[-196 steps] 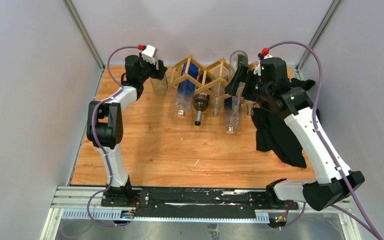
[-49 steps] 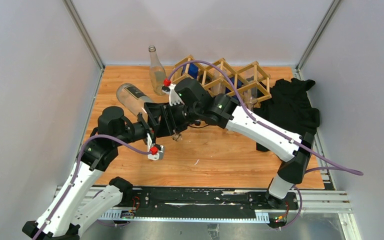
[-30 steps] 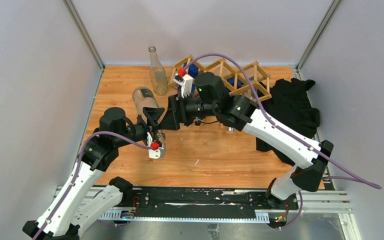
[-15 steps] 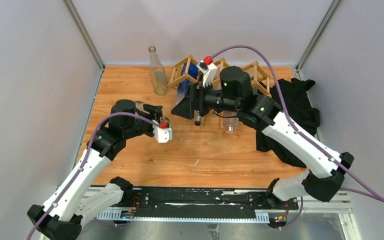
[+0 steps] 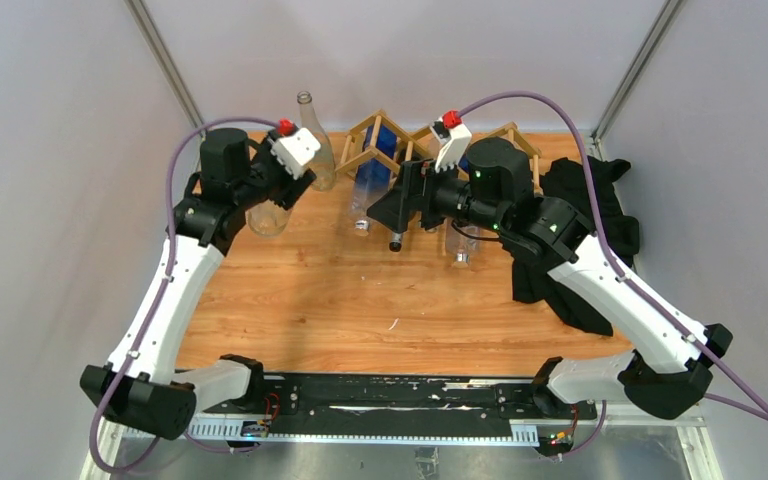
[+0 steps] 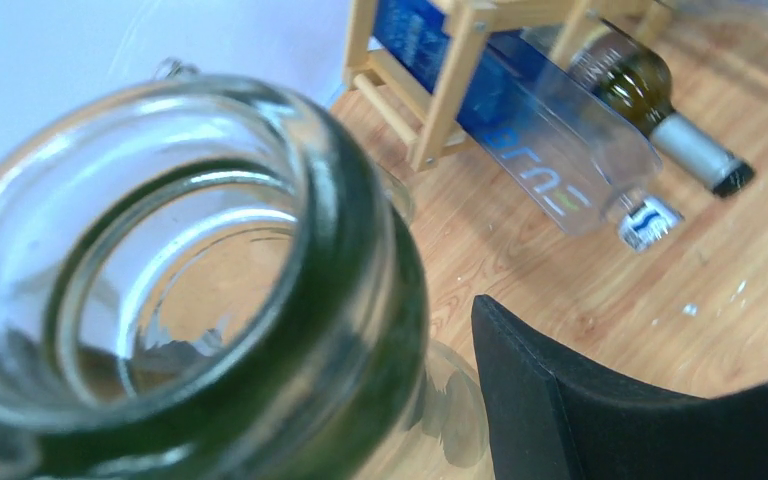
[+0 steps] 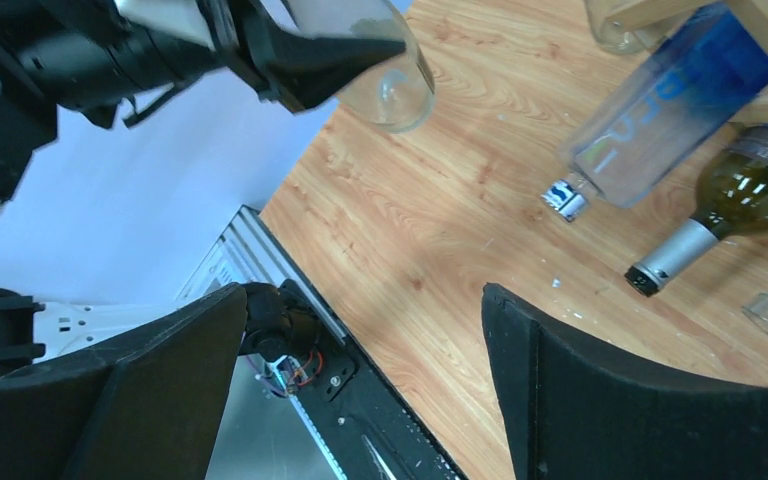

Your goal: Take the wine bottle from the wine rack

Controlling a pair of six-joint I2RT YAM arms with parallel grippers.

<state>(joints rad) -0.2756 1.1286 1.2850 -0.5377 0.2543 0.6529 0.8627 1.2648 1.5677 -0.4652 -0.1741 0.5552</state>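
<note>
The light wooden wine rack (image 5: 392, 145) stands at the back of the table, partly hidden by my right arm; it also shows in the left wrist view (image 6: 448, 85). My left gripper (image 5: 264, 186) is shut on a clear wine bottle (image 5: 268, 216), held upright at the back left, left of the rack. Its mouth (image 6: 180, 280) fills the left wrist view beside one black finger (image 6: 580, 410). Whether its base touches the table I cannot tell. My right gripper (image 5: 400, 203) is open and empty in front of the rack, its fingers (image 7: 610, 390) wide apart.
A blue bottle (image 5: 370, 182), a dark green bottle (image 5: 397, 225) and a clear bottle (image 5: 463, 245) lie in the rack with necks toward me. Another clear bottle (image 5: 312, 150) stands at the rack's left end. A black cloth (image 5: 580, 235) lies at the right.
My left arm has swung to the back left with the clear bottle and turned it upright. My right gripper has let go earlier and drawn back toward the rack.
</note>
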